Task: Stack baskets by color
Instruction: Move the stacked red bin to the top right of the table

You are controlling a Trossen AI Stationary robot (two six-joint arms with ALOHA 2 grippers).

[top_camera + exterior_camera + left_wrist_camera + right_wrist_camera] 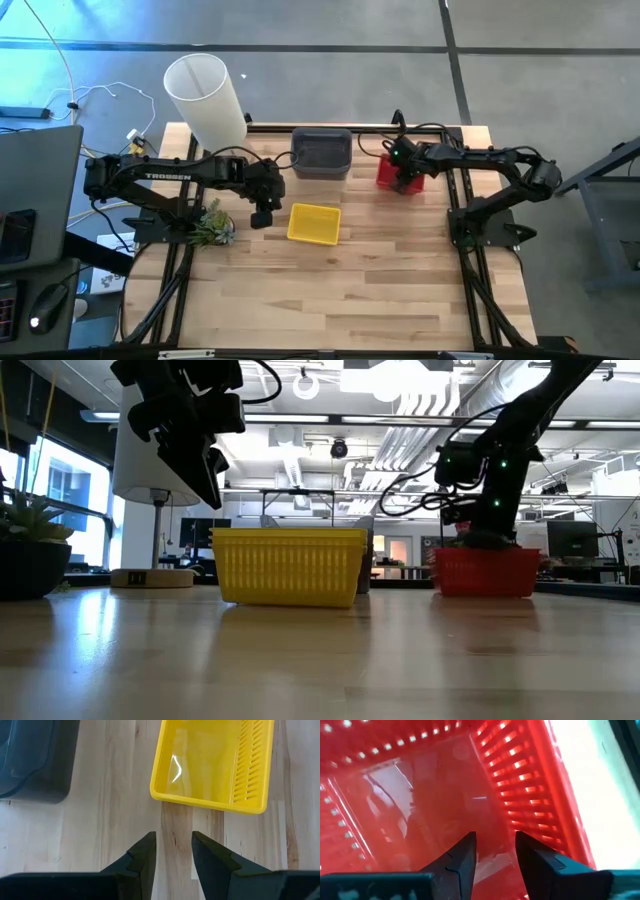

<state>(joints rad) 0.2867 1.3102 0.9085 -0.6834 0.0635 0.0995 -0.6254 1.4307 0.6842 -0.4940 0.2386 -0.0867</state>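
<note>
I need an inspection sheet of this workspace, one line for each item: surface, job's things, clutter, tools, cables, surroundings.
Surface: wooden table, bare at the front.
Job's things: yellow basket near the centre; grey basket at the back edge; red basket at the back right. How many are nested in each, cannot tell.
Clutter: white cylinder lamp at the back left; small plant on the left.
Tools: left tool open, above the wood beside the yellow basket, holding nothing; right tool open, inside the red basket.
Cables: white cable on the floor, left.
Surroundings: grey floor; monitor at left.
</note>
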